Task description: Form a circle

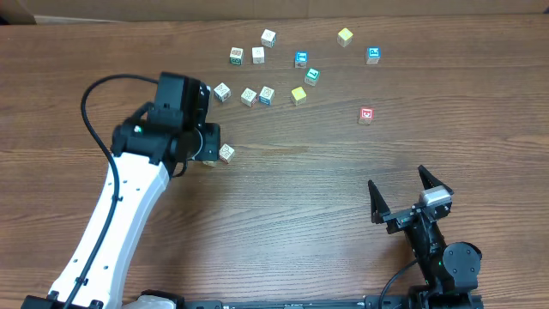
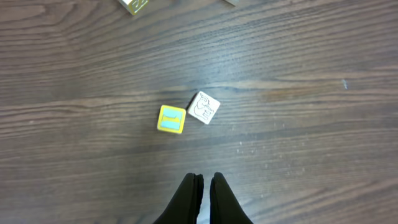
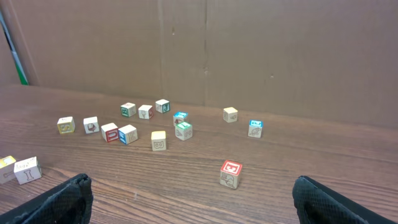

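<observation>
Pale wooden cubes of the circle [image 1: 267, 94] lie loosely curved well beyond the left claw [image 2: 204, 179], which is pinched shut on nothing. A yellow cube [image 2: 171, 119] and a printed cube [image 2: 204, 107] sit just ahead of it. The right claw [image 1: 397, 180] gapes wide, empty.

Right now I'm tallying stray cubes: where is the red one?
In the overhead view the red cube sits alone on the right side, apart from the main scatter, nearest the blue-topped cube beyond it and ahead of the open right gripper.
</observation>
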`<action>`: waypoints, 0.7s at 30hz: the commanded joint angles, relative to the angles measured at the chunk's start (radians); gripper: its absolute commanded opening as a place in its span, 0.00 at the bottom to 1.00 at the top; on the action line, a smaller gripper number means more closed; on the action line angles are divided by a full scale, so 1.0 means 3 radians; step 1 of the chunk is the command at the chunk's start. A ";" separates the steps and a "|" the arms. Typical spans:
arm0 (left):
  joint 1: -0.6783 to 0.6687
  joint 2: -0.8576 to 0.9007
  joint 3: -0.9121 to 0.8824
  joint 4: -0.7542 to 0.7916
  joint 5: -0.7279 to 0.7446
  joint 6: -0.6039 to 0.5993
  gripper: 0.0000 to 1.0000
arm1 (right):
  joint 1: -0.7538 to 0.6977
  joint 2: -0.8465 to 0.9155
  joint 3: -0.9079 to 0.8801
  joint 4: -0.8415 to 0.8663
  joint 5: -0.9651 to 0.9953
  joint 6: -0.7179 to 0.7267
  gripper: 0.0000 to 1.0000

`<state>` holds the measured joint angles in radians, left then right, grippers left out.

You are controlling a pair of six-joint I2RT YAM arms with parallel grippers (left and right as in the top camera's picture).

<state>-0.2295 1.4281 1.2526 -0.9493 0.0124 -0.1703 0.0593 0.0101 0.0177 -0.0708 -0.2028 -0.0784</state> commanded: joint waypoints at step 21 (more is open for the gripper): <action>-0.0001 0.0029 -0.0622 0.0479 -0.0051 -0.0413 0.07 | -0.0006 -0.0024 -0.0033 0.0018 0.0000 -0.0003 1.00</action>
<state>-0.2295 1.4338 1.0729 -0.8066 0.0036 -0.2462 0.0593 0.0101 0.0177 -0.0711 -0.2028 -0.0784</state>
